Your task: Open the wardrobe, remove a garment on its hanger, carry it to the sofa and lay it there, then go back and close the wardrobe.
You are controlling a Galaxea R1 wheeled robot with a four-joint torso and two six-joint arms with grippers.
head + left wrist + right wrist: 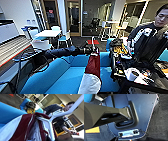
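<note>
My left arm reaches in from the left across the blue sofa [62,75]. Its gripper [93,51] is shut on the neck of the thin white hanger [50,122], just under the hook [93,41]. The maroon garment [94,64] hangs from it above the sofa seat, with one white sleeve [89,84] drooping at the bottom. In the left wrist view the garment [23,129] shows its pale lining close up, with the sofa [8,112] behind it. The right wrist view looks down along my own dark base [141,111] to grey carpet [161,119].
A person [150,35] with a control rig stands close on the right behind my base. A blue armchair [109,42] beyond the sofa holds a dark bag and something yellow. A white table [48,33] with chairs stands back left, and a counter [12,47] runs along the left.
</note>
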